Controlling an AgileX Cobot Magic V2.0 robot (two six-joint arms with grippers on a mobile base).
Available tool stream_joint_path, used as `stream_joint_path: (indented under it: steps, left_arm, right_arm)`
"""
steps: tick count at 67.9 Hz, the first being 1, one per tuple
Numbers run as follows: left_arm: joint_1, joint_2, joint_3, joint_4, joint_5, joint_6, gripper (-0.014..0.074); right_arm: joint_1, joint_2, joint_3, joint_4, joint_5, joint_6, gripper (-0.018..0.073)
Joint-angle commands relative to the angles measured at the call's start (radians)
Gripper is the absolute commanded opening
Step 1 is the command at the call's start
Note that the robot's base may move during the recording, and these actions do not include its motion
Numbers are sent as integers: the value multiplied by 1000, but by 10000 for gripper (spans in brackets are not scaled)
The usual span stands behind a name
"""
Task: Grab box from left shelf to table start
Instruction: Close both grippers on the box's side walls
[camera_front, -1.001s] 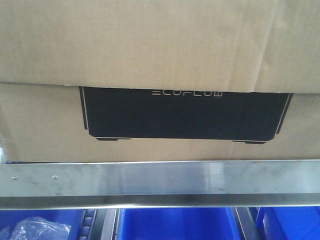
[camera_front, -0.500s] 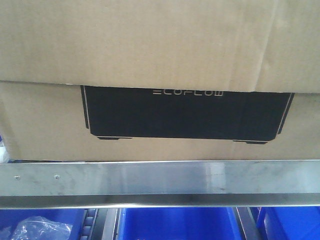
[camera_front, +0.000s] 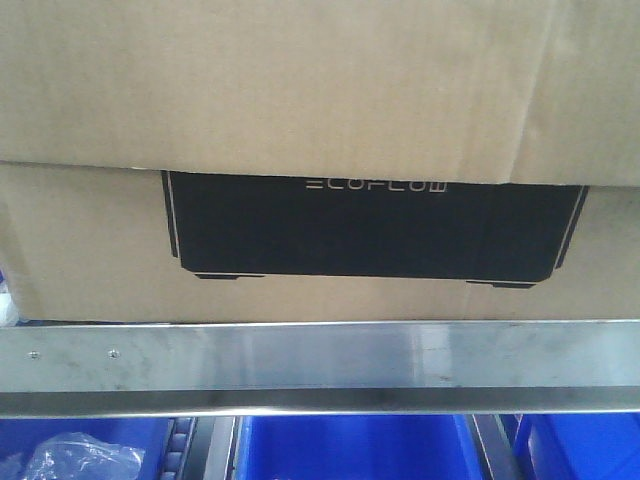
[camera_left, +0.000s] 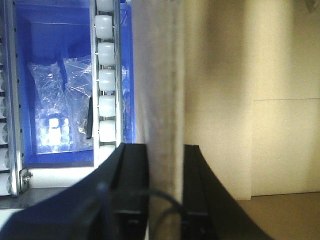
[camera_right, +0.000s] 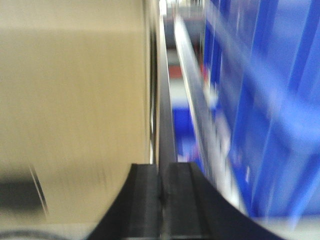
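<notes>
On the left shelf (camera_front: 320, 360), right along its front edge, sits the box (camera_front: 90, 250), filling the span above the silver rail. It is not off yet, so the lift and the carry to the table, which no view shows, are all to do. Left gripper (camera_left: 164, 160): jaws apart with a blurred pale strip standing between them and cardboard just beside. Whether they pinch it, I cannot tell. Right gripper (camera_right: 161, 175): pads pressed together on nothing, alongside the box's side wall, with blue bins (camera_right: 260, 100) opposite. The box looks big, brown and corrugated. A plain flap (camera_front: 300, 80) laps over the black ECOFLOW panel (camera_front: 370, 230), creased toward the right. My read: wide, awkward, a two-arm job.
</notes>
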Motion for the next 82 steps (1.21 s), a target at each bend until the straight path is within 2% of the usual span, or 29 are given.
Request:
stream_joint_path:
  steps: [1, 4, 9, 20, 31, 52, 70, 82]
  left_arm:
    - [-5, -23, -23, -55, 39, -4, -92]
    - [-5, -23, -23, -55, 39, -4, -92]
    - [-5, -23, -23, -55, 39, -4, -92]
    - [-5, -23, -23, -55, 39, -4, -92]
    - [-5, -23, -23, -55, 39, -2, -92]
    - [-5, -23, -23, -55, 41, -2, -92]
    - [-5, -23, -23, -55, 41, -2, -92]
    - [-5, -23, -23, -55, 41, -2, -92]
  right_arm:
    - [-4, -9, -93, 0, -52, -1, 426]
    - [-4, -9, -120, 0, -44, -1, 498]
    - [-4, -9, -173, 0, -29, -1, 552]
    - [-4, 23, -309, 0, 28, -1, 552]
    - [-4, 166, -477, 0, 159, -1, 552]
    - [-4, 586, -872, 0, 458, -4, 552]
    - [-4, 946, -1178, 0, 735, -101, 552]
    - [-4, 1139, -1315, 0, 853, -125, 552]
